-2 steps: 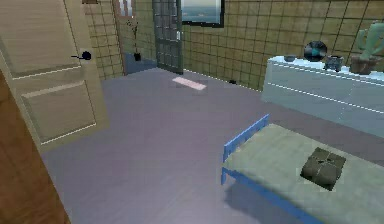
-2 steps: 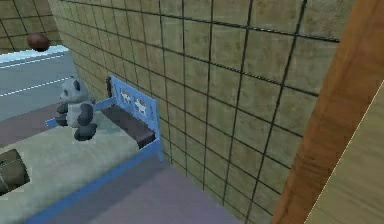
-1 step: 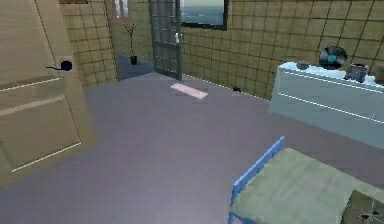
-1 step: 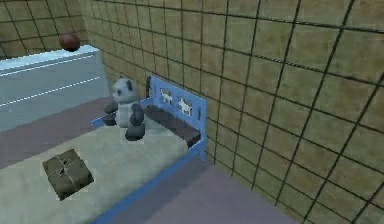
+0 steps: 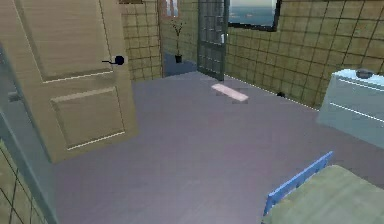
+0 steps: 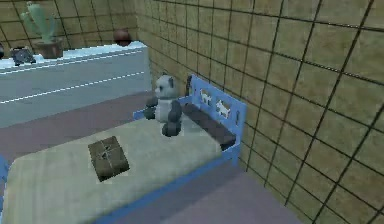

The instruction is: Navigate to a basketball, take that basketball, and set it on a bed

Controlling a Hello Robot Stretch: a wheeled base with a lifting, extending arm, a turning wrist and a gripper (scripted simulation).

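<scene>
Brown ball (image 6: 122, 38) on white dresser (image 6: 70, 75), beyond bed (image 6: 165, 152) carrying panda toy (image 6: 165, 101), book (image 6: 108, 157). End effector state, relation to ball: cannot tell.

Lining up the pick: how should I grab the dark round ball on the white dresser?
Take the ball across its middle, probably from the open front: it is round, no handle, and the wall stands close behind it on the dresser.

On the blue-framed bed (image 6: 50, 172) sit a toy panda (image 6: 165, 103) and, nearer its middle, a flat brown object (image 6: 108, 157).
</scene>
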